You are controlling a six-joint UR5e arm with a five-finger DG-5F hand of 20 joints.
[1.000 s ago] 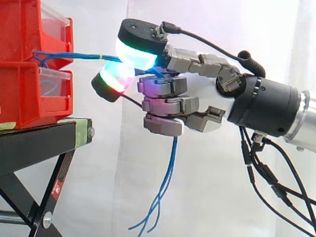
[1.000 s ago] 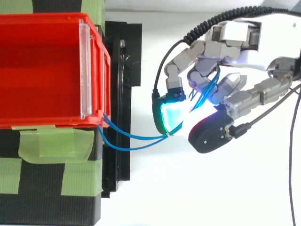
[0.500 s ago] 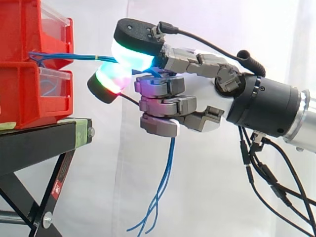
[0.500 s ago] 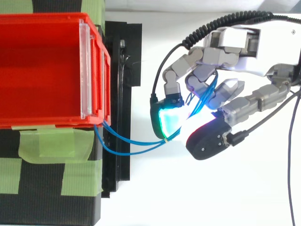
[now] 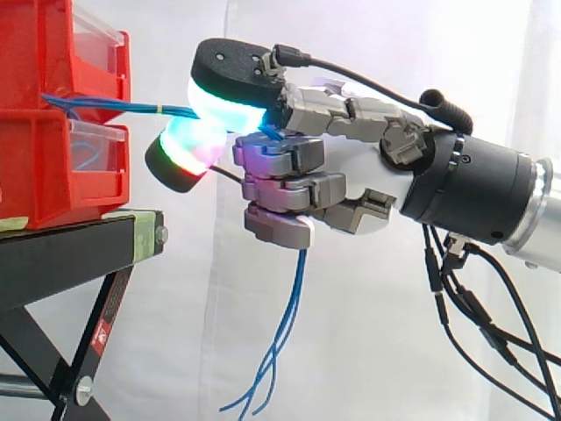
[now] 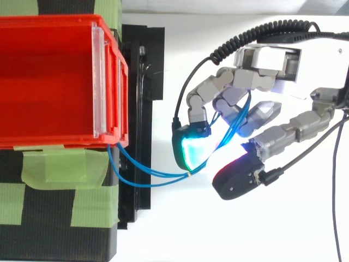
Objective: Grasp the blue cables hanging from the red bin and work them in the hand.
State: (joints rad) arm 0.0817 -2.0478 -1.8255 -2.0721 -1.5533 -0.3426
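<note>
In the middle of the side view the hand [image 5: 355, 180] is hiding part of the blue cables [image 5: 294, 298], the left edge cutting the red bin [image 5: 35, 180].

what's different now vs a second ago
The hand has shifted toward the red bin, so the blue cables between bin and fingers have moved along with it. Nothing was let go: the fingers stay curled round the cables, whose loose ends hang below. Bin and black stand are unmoved.
</note>
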